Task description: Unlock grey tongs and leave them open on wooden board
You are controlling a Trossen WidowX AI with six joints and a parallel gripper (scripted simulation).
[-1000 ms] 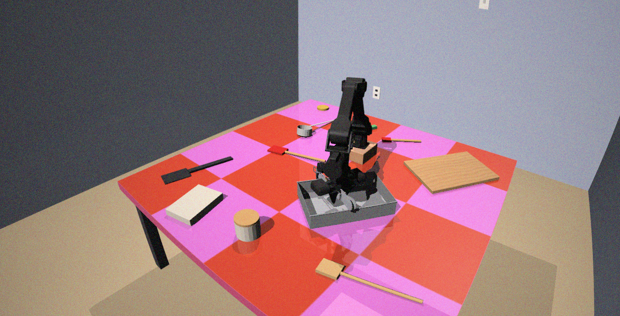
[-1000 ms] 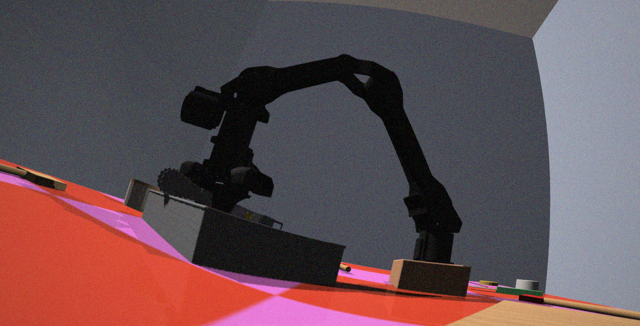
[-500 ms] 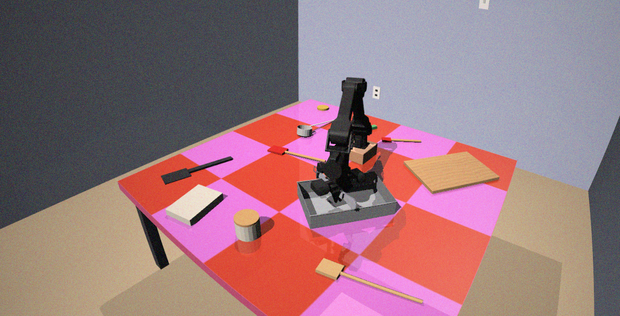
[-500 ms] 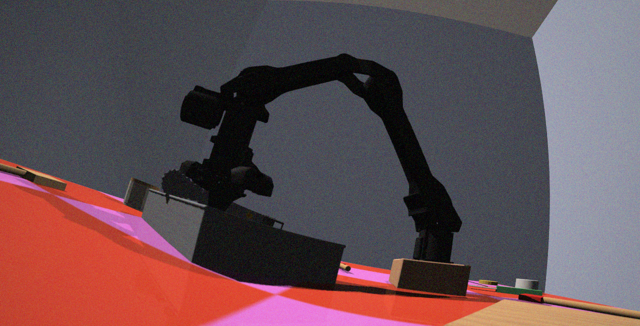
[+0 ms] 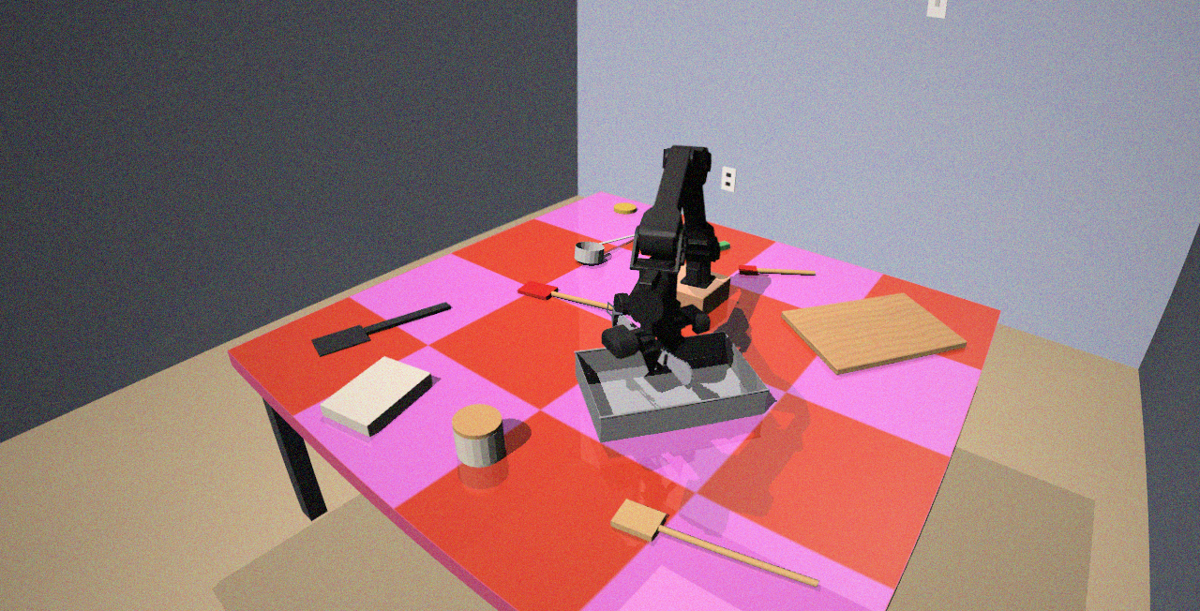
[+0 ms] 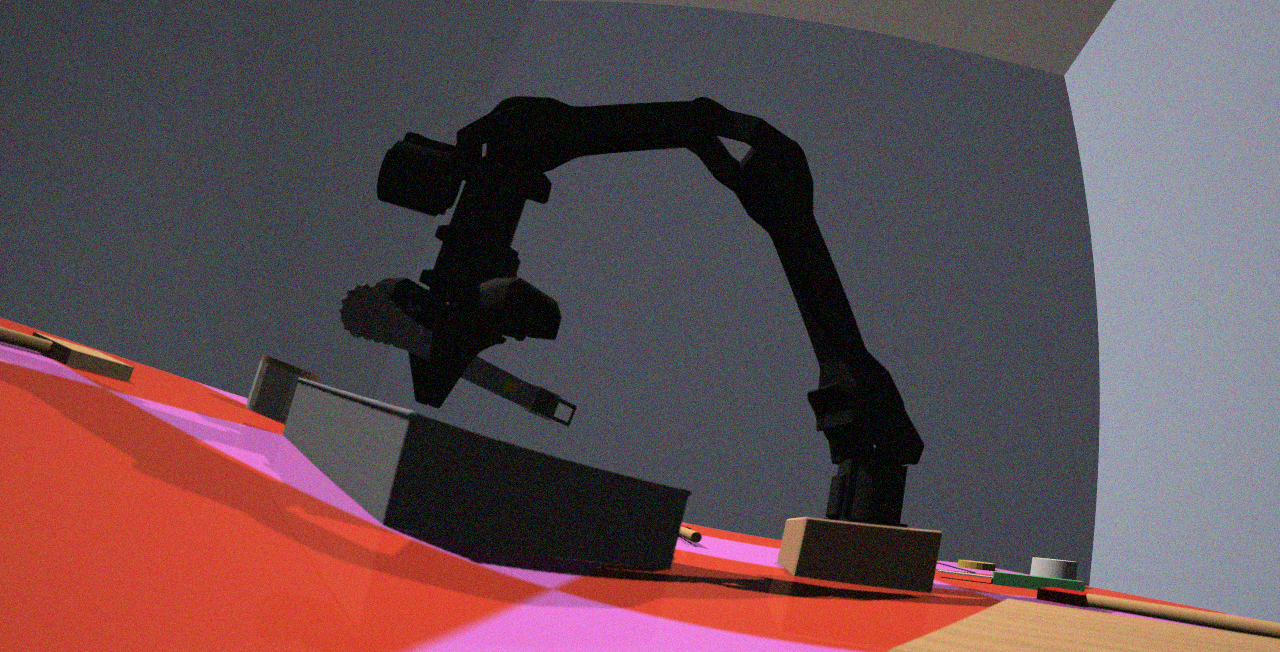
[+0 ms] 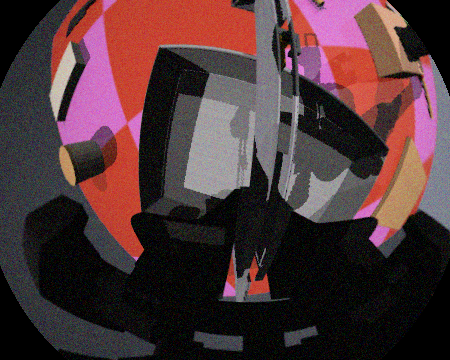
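In the exterior view, the grey rectangular metal roasting tin [image 6: 501, 487] sits lower left of centre. Above it, clear of its rim, the slim grey metal tongs [image 6: 523, 393] hang tilted, pinched between the fingers of the black parallel-jaw gripper [image 6: 438, 379]. The pale wooden board [image 6: 1074, 630] lies at lower right.
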